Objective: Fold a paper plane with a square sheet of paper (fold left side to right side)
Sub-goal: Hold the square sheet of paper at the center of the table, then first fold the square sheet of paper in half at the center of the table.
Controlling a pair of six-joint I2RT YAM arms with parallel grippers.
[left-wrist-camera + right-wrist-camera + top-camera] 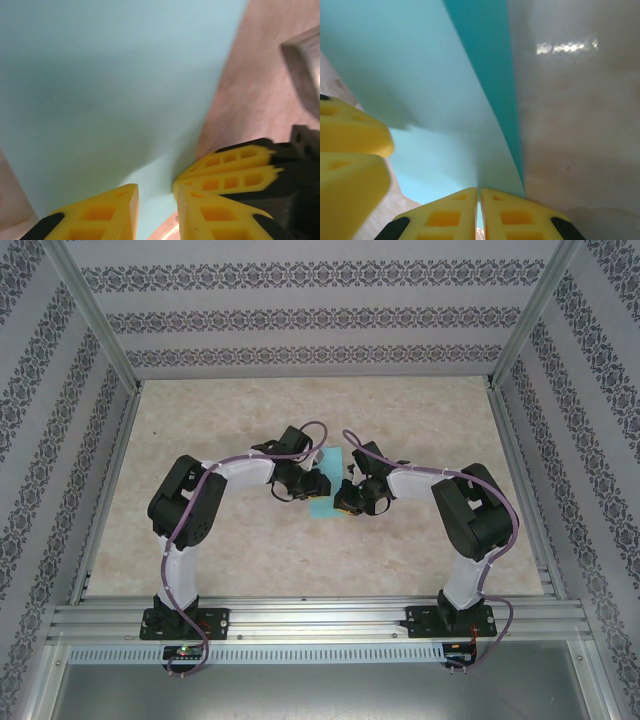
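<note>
The square sheet of paper [324, 506] lies mid-table as a narrow teal strip between both wrists. My right gripper [346, 502] is shut on the sheet's edge [470, 150], and the pinched paper rises from its closed fingertips [455, 212]. A darker teal layer [492, 75] runs beside it on the table. My left gripper [156, 210] stands open, with the pale sheet [100, 85] lying in the gap between its yellow fingers [100, 215]. The right gripper's fingers [230, 170] touch the paper just beside them. No dart shape shows.
The beige tabletop [220, 430] spreads all round the paper. Aluminium frame rails [320, 618] run along the near edge, and patterned walls [300, 320] close off the back and sides. Both arms bend inward toward the centre.
</note>
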